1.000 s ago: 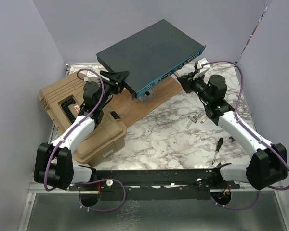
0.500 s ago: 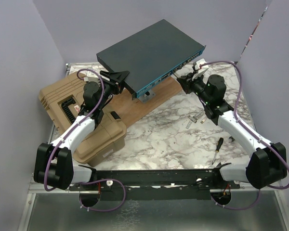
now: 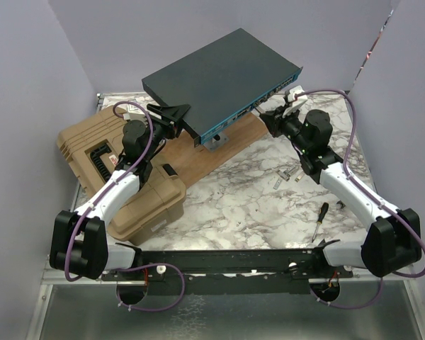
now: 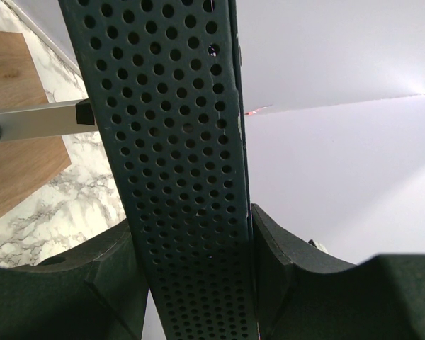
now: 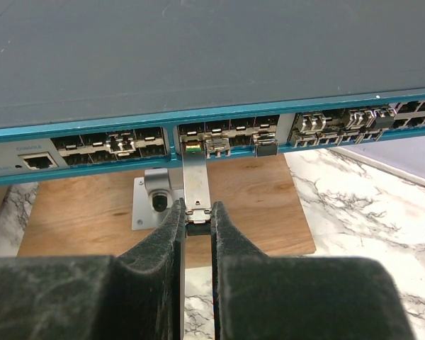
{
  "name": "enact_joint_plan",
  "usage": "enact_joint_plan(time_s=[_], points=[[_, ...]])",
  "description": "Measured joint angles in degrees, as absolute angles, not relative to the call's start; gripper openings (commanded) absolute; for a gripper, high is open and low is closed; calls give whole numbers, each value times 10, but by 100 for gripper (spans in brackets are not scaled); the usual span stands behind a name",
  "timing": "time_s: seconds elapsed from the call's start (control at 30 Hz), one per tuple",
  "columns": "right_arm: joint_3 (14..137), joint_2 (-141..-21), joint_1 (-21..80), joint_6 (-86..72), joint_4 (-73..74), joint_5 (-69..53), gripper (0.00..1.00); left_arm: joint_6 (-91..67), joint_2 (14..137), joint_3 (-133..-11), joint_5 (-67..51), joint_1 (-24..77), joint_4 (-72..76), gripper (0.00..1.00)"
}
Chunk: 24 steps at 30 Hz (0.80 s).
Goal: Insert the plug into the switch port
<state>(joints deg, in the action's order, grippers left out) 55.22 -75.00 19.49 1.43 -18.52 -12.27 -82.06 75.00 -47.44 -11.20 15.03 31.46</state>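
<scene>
Soft, even light from above leaves only faint shadows. The marble table (image 3: 255, 198) looks bright. In the right wrist view the near fingers (image 5: 149, 283) blur; the switch (image 5: 198, 64) is sharp.

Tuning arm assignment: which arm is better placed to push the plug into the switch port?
Right. The right gripper is shut on the plug, its tip at a port in the switch front. The left gripper grips the switch's perforated side, bracing it.

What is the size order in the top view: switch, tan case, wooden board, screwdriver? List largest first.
switch and tan ribbed case: too close to rank
wooden board, partly hidden under the switch
screwdriver
</scene>
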Motion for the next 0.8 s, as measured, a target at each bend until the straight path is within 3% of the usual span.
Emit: enact_joint_plan(time_s=[0.8], points=[[632, -803, 195, 1, -126, -147, 3, -818, 747, -474, -110, 151, 308, 19]])
